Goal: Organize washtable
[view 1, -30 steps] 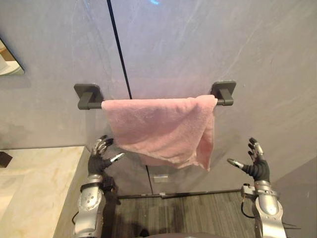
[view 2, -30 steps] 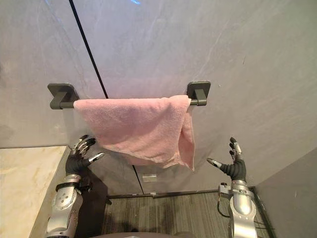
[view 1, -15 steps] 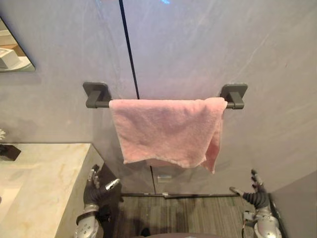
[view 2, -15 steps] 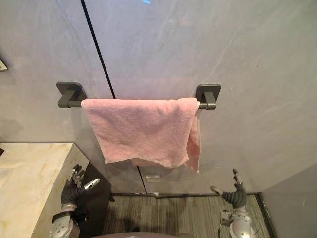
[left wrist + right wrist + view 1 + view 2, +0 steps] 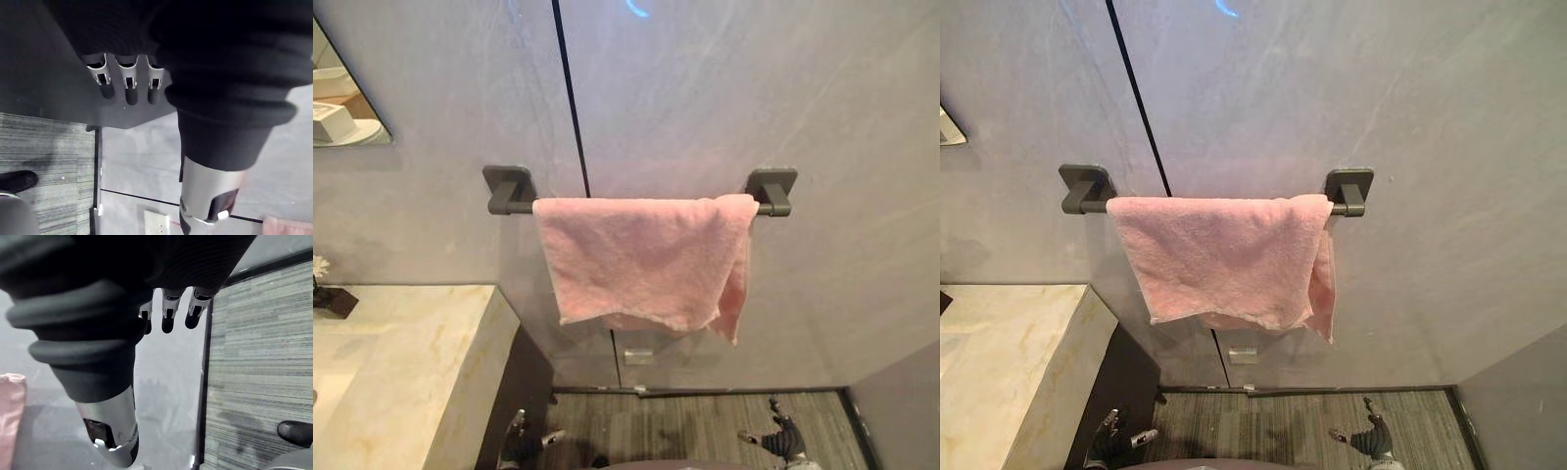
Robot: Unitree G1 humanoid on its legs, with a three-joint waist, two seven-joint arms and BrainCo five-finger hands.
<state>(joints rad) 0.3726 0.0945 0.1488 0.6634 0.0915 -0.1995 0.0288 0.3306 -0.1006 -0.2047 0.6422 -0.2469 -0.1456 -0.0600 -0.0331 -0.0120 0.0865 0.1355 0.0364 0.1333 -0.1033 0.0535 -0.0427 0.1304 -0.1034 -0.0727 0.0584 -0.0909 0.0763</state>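
A pink towel [image 5: 641, 259] hangs folded over a dark grey bar [image 5: 514, 204] on the grey wall, its right end drooping lower. Both hands are far below it, at my sides. My left hand [image 5: 521, 438] hangs beside the washtable's dark side panel, its fingers [image 5: 127, 88] straight and empty. My right hand [image 5: 779, 441] is low on the right, its fingers [image 5: 168, 313] spread and holding nothing. A corner of the towel [image 5: 10, 406] shows past the right thumb.
The marble washtable top [image 5: 401, 352] fills the lower left, with a small flower in a dark pot [image 5: 325, 292] at its back. A mirror edge [image 5: 342, 98] is at upper left. A small white wall plate [image 5: 638, 355] sits under the towel, above the striped grey floor [image 5: 685, 426].
Both hands have dropped from either side of the towel's lower part to the picture's bottom edge. The towel stays on the bar. The camera has shifted a little.
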